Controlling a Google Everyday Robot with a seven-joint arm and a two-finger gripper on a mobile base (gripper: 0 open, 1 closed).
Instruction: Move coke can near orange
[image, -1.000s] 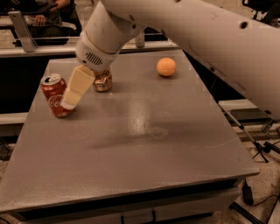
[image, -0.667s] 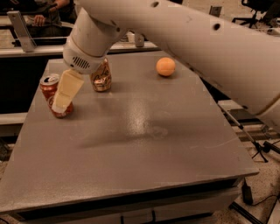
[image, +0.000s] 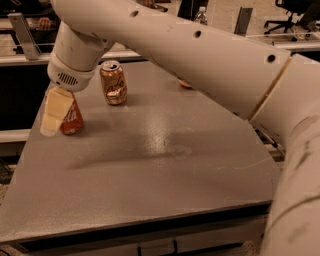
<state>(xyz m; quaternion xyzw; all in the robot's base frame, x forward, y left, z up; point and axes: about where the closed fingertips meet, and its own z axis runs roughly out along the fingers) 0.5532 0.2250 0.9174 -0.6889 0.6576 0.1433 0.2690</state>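
Gripper: cream plastic gripper (image: 60, 117) low at the left of the grey table (image: 150, 190), right at the red aluminium coke can (image: 74, 120) — open, not clamped.
Orange: small round orange fruit (image: 185, 84), far side (mostly behind the arm), well apart from the can.
Progress: 0 of 1 moves done — the carry is all left to do.

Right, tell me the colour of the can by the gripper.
Red can, camera view; the gripper partly covers it.

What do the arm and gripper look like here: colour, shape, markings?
The arm is off-white: thick rounded tubular links with small dark round holes and a tan seam at one joint. Its wrist collar has a small slotted vent. The gripper, at the table's edge in front of the coke can, is pale yellow, flat and tapered. No cables show.
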